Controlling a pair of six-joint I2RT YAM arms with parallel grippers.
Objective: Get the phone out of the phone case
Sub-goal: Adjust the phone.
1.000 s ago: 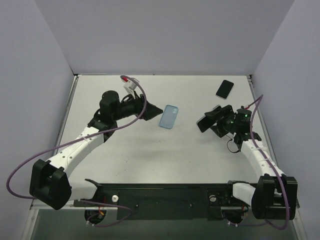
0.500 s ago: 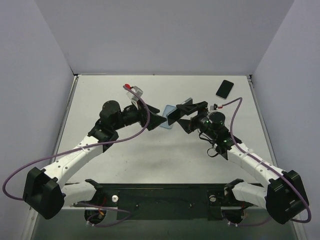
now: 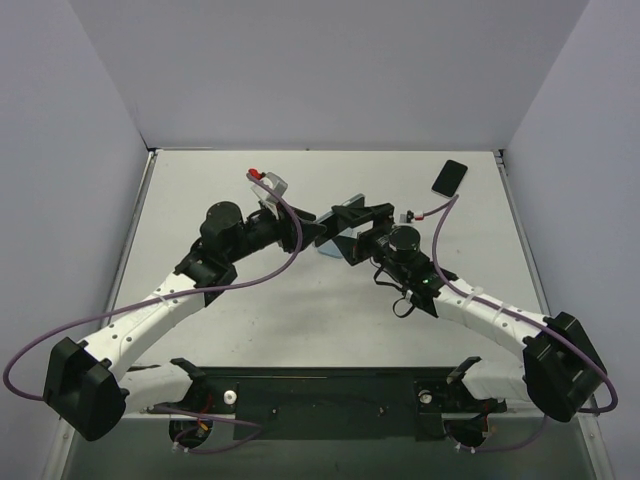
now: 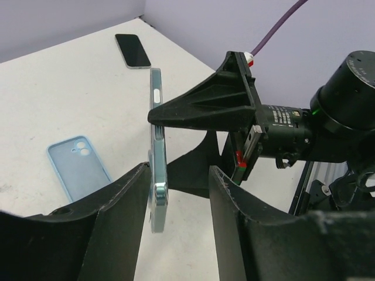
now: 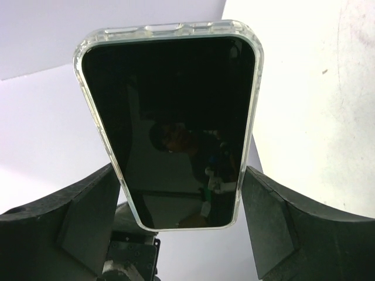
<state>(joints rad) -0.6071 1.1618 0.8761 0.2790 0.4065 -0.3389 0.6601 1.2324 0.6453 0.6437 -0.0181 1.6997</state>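
We find the right hand [image 5: 179, 181] gripping the phone [image 5: 170, 117], which sits in its clear case [image 5: 170, 27], upright above mid-surface. The left hand [image 4: 179, 175] straddles its edge, open, with a gap on one side. A blue case [image 4: 79, 167] lies on the surface [image 4: 70, 99] beneath.

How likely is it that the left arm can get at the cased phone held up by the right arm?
Probably yes: the cased phone stands edge-on between the open left jaws, with nothing else in that gap.
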